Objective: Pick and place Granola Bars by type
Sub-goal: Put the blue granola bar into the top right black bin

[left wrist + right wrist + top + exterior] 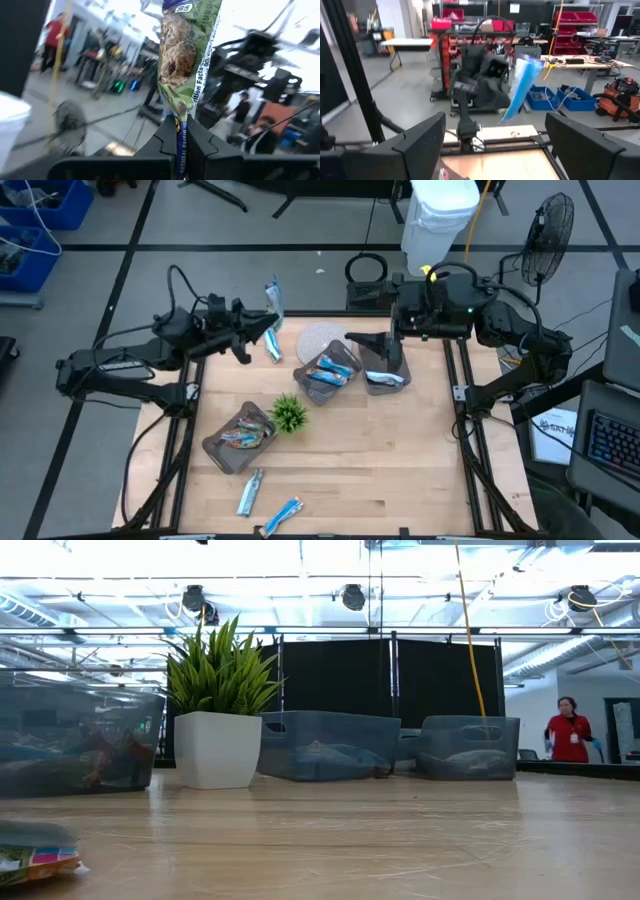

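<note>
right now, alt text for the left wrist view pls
The left gripper, jaws shut, holds a green granola bar packet upright by its lower end. Behind it is a blurred workshop with several people.

- We see bright ceiling lights [350, 595] overhead in low view; bkgd above them blown out.
- Plant [220, 700] sharp; packet [35, 850] nearer than it is blurred.
- Left wrist view: room behind held bar [185, 55] motion-blurred, glare w/ washed-out patches.
</note>
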`<act>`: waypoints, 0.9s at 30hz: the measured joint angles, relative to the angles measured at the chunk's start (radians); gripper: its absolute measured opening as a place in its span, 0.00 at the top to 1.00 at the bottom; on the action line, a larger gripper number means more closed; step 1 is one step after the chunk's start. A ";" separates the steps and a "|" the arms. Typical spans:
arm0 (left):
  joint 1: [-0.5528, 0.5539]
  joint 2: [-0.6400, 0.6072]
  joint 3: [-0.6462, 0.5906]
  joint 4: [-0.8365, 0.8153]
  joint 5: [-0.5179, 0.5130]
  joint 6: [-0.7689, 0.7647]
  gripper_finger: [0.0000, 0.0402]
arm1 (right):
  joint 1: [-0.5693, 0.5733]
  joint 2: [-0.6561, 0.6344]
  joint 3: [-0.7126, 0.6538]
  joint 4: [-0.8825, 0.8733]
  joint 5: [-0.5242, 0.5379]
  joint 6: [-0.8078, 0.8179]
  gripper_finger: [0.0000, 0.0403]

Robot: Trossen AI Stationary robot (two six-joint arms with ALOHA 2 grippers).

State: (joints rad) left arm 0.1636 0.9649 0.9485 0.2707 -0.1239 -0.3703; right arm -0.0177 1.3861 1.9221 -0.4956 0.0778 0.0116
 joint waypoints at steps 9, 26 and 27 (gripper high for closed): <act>-0.104 0.189 0.151 -0.010 0.027 0.119 0.97 | 0.000 0.023 0.001 0.128 0.005 0.037 0.16; -0.094 0.424 0.517 -0.218 0.155 0.235 0.97 | 0.000 0.058 0.000 0.124 0.027 0.078 0.16; -0.094 0.424 0.517 -0.208 0.155 0.235 0.97 | 0.000 0.058 0.000 0.123 0.027 0.078 0.16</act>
State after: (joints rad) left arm 0.0693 1.3888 1.4654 0.0630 0.0314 -0.1350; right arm -0.0177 1.4437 1.9221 -0.3729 0.1047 0.0895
